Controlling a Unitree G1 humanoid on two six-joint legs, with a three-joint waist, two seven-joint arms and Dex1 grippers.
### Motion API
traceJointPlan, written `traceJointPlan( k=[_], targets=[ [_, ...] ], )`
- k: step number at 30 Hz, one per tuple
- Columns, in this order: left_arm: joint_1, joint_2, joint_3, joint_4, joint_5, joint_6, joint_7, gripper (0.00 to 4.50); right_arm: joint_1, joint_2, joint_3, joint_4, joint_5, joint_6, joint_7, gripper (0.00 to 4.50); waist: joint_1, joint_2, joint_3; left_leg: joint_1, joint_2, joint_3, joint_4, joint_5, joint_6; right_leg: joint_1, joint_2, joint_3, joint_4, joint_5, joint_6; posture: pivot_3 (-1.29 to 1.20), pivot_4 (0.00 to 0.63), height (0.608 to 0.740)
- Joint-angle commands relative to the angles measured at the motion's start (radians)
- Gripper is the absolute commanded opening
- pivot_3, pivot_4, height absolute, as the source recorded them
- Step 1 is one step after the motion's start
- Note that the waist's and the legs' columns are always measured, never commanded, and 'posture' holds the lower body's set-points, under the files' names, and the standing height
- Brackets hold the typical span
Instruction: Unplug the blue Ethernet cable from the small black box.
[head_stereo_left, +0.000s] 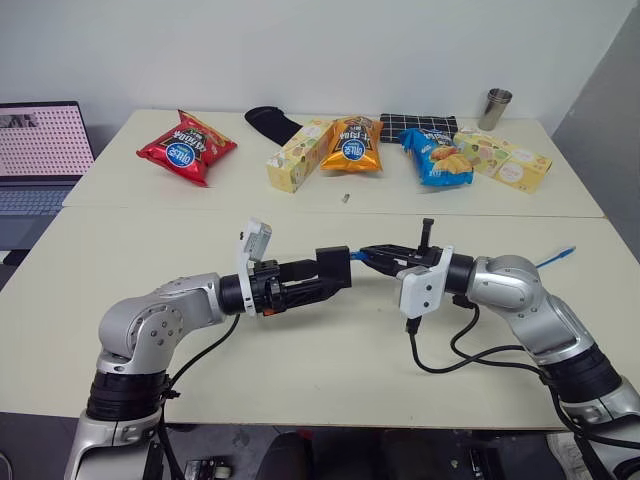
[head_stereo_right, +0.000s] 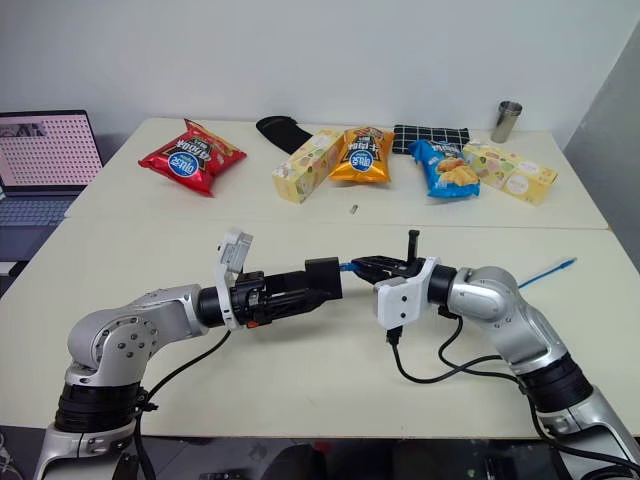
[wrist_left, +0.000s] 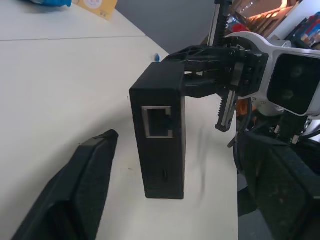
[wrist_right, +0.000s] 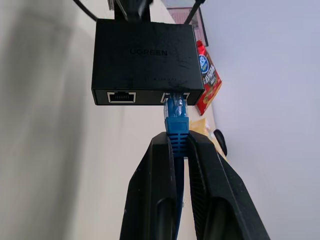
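small black box (head_stereo_left: 333, 268) held up over the worktop (head_stereo_left: 150, 260) by its cable, between the partly open left tool (head_stereo_left: 322, 276) fingers, still closing on it. right tool (wrist_right: 176, 150) pinched shut on the blue cable (wrist_right: 176, 120) behind its plug, still seated in the box.

Both arms are built of rounded silver-grey metal shells joined by black ribbed collars at the shoulders and elbows. Each forearm ends in a black wrist section carrying a white angular camera housing. The left gripper (head_stereo_left: 345, 268) and the right gripper (head_stereo_left: 366, 254) each have two long matte-black fingers (wrist_right: 155, 200), wedge-shaped with ridged inner faces. Glossy black cables loop loosely from both wrists back along the arms. A small orange-red detail shows on the left wrist.
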Motion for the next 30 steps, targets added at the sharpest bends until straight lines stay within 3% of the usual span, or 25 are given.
traceJointPlan(
  k=[1,10,14,16,24,25,30],
  targets=[
    [-0.014,0.006,0.049,-0.009,-0.047,0.009,0.006,2.98,-0.018,0.002,-0.018,-0.008,0.003,-0.025,-0.005,0.08,0.000,0.000,0.000,0.000,0.000,0.000,0.000,0.000,0.000,0.000,0.000,0.000,0.000,0.000,0.000,0.00,0.150,0.740],
    [-0.012,0.014,0.030,0.013,-0.030,-0.007,-0.008,0.81,-0.023,0.015,-0.029,-0.017,0.007,-0.054,-0.019,0.08,0.000,0.000,0.000,0.000,0.000,0.000,0.000,0.000,0.000,0.000,0.000,0.000,0.000,0.000,0.000,0.00,0.150,0.740],
    [-0.011,0.018,0.021,0.015,-0.021,-0.013,-0.016,0.78,-0.023,0.007,-0.020,-0.010,-0.016,-0.108,-0.025,0.08,0.000,0.000,0.000,0.000,0.000,0.000,0.000,0.000,0.000,0.000,0.000,0.000,0.000,0.000,0.000,0.00,0.150,0.740],
    [-0.013,0.020,0.016,0.018,-0.013,-0.019,-0.022,0.78,-0.016,0.005,-0.022,-0.004,-0.008,-0.117,-0.021,0.79,0.000,0.000,0.000,0.000,0.000,0.000,0.000,0.000,0.000,0.000,0.000,0.000,0.000,0.000,0.000,0.00,0.150,0.740],
    [0.004,0.082,-0.106,0.050,0.157,-0.218,-0.196,0.78,0.071,-0.078,-0.075,-0.107,0.227,0.089,0.146,2.45,0.001,0.000,0.000,0.000,0.000,0.000,0.000,0.000,0.000,0.000,0.000,0.000,-0.001,0.000,0.000,0.00,0.150,0.740],
    [0.005,0.081,-0.111,0.058,0.168,-0.239,-0.211,0.78,0.080,-0.081,-0.087,-0.124,0.253,0.121,0.150,2.49,0.001,0.000,0.000,0.000,0.000,0.000,0.000,0.000,0.000,0.000,0.000,0.000,-0.001,0.000,0.000,0.00,0.150,0.740],
    [-0.008,0.070,-0.108,0.104,0.175,-0.312,-0.306,0.78,0.179,-0.110,-0.205,-0.357,0.763,0.729,0.149,2.49,0.003,0.000,0.000,0.000,0.000,-0.001,0.000,0.000,0.000,0.000,0.000,-0.001,0.000,0.000,0.000,0.00,0.150,0.740]
  ],
)
